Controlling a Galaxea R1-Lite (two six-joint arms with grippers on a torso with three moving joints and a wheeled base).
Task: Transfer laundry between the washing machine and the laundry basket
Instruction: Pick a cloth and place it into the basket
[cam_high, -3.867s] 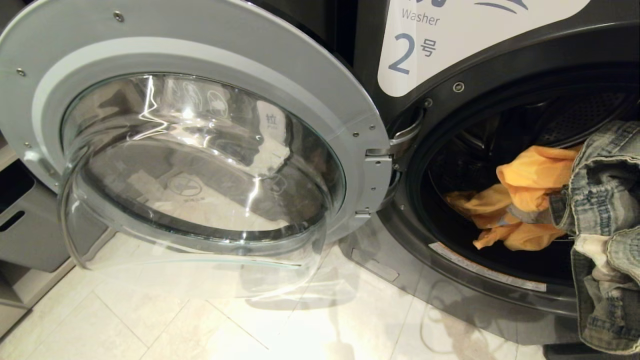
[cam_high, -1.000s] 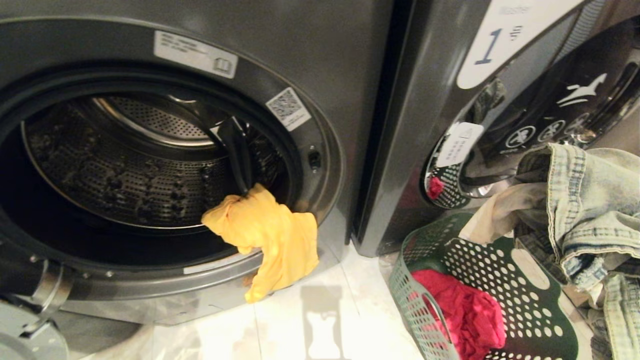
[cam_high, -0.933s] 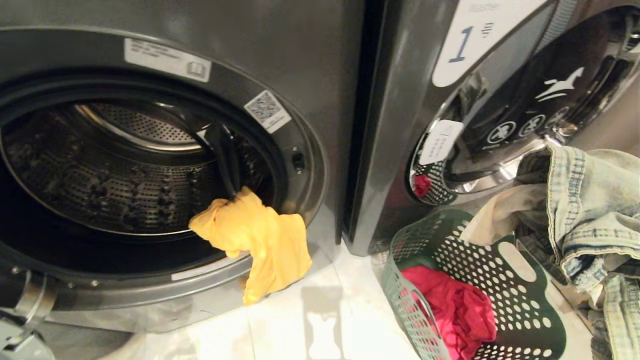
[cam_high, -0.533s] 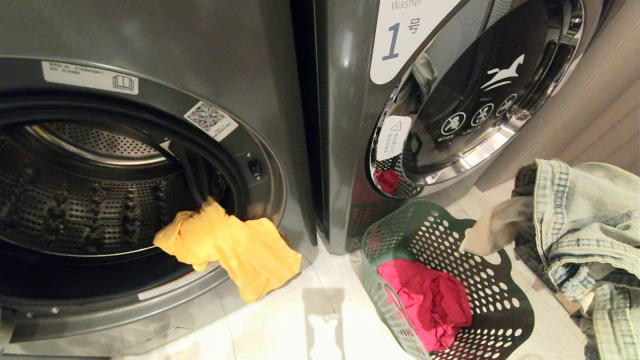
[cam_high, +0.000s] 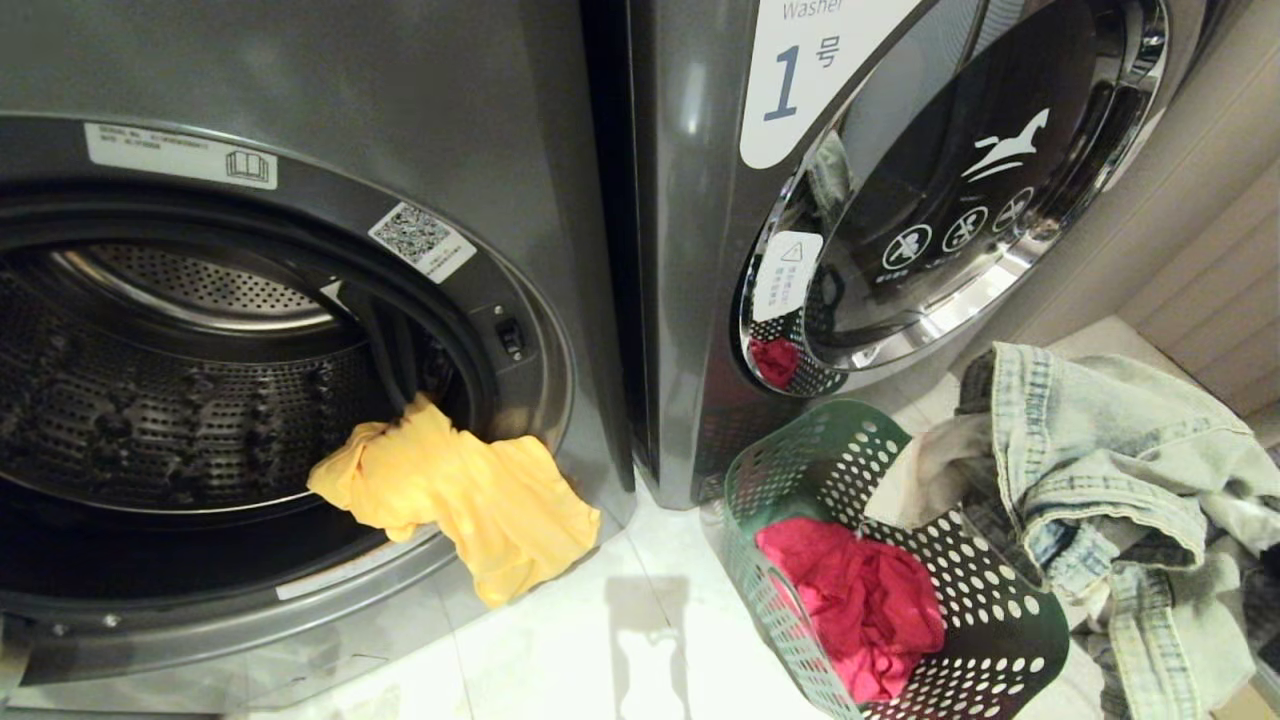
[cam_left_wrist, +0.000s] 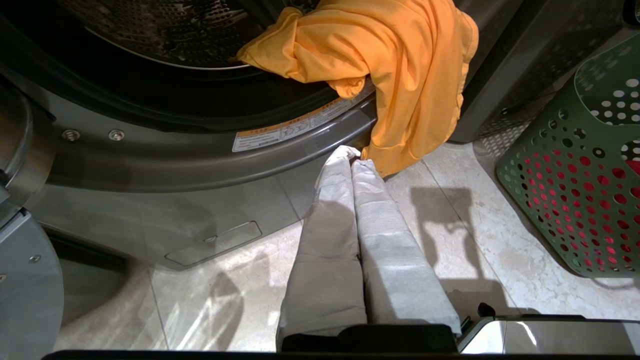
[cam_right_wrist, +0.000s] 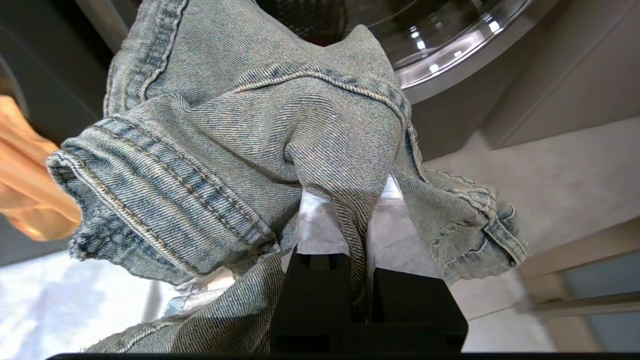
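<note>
Pinched tight on a fold of the denim garment (cam_right_wrist: 240, 150), your right gripper (cam_right_wrist: 361, 220) has the cloth bunched between its fingers (cam_right_wrist: 407, 235), and in the head view the denim (cam_high: 1090, 470) hangs at the right edge of the basket (cam_high: 800, 470), part of it draped over the rim. Your coming move turns on one relation: the basket's open mouth lies below and toward the washers from the held cloth, so I judge a short carry that way puts it over the opening. A red garment (cam_high: 850, 600) already lies inside the basket. Your left gripper (cam_left_wrist: 352, 155) is closed on nothing, fingers (cam_left_wrist: 325, 240) pressed together just above the floor (cam_left_wrist: 225, 290), tips close to the hanging hem of the yellow garment (cam_left_wrist: 390, 60). That garment drapes over the lower right edge of the open washer (cam_high: 250, 380) mouth, its long axis running down from the drum to the floor; the left arm is the nearer one for it. Readable writing: the closed washer beside it (cam_high: 900, 200) bears a white label with "Washer" and a blue "1"; the open one shows a QR sticker and an orange warning strip, too small to read.
</note>
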